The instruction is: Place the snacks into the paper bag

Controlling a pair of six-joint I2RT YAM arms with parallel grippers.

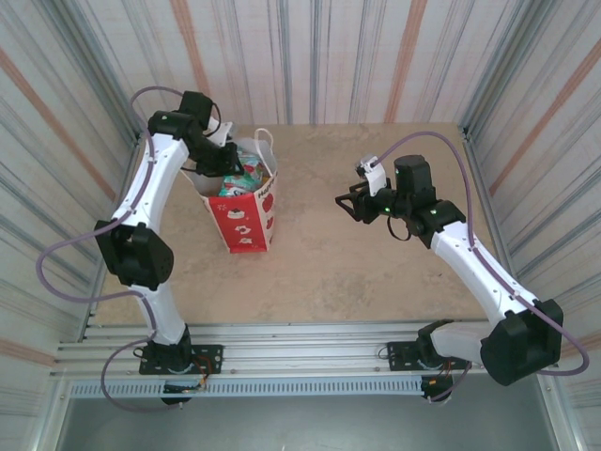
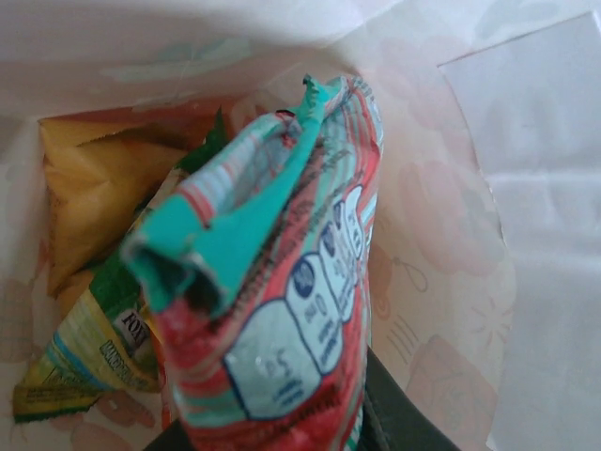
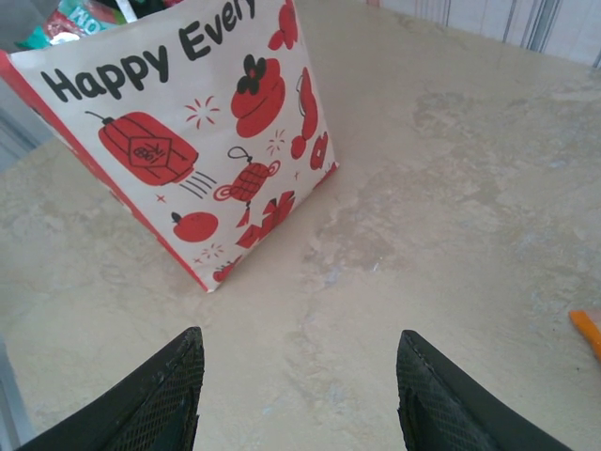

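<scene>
The left gripper [image 1: 225, 160] is sunk into the mouth of the paper bag [image 1: 246, 224], its jaws pinched on a teal-and-red striped packet [image 2: 282, 282]. One dark finger [image 2: 399, 418] shows under the packet's lower edge. The packet stands crimped end up with its nutrition panel toward the wrist camera. It seems to be held by its bottom so that it can be let go low inside the bag, not dropped from above the rim. Behind it, against the white paper wall, lie a yellow packet [image 2: 89, 197] and a green-and-yellow packet [image 2: 94, 348] bearing part of a "FOX" mark, so the bag is already part filled.

The right gripper [image 3: 299, 340] hangs above the table [image 1: 376, 282], well apart from the bag. Its jaws are spread and empty and it points at the bag's printed face, probably parked out of the way.

The bag stands upright on the left part of the table, mouth open. It is white paper with a red edge, black "Happy Every" lettering, and red lanterns and fruit. An orange sliver [image 3: 587, 331] lies on the table, too cut off to name.
</scene>
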